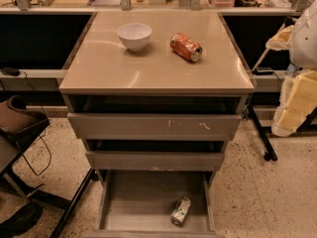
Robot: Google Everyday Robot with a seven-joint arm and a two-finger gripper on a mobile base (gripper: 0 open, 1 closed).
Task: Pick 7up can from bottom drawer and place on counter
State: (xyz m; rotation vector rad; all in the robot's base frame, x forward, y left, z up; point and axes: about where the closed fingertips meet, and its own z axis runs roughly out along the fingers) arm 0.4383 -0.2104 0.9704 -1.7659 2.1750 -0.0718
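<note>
The 7up can (181,211), green and silver, lies tilted on the grey floor of the open bottom drawer (133,207), near its front right. The counter (153,66) is the glossy beige top of the grey cabinet. My gripper (293,105) hangs on the white and cream arm at the right edge of the view. It is beside the cabinet, above the floor and well away from the can and the drawer. It holds nothing that I can see.
A white bowl (134,35) and an orange-red can (186,46) lying on its side sit on the counter. The two upper drawers (153,126) are slightly open. A chair (20,128) stands at the left. A black stand leg (260,133) is at the right.
</note>
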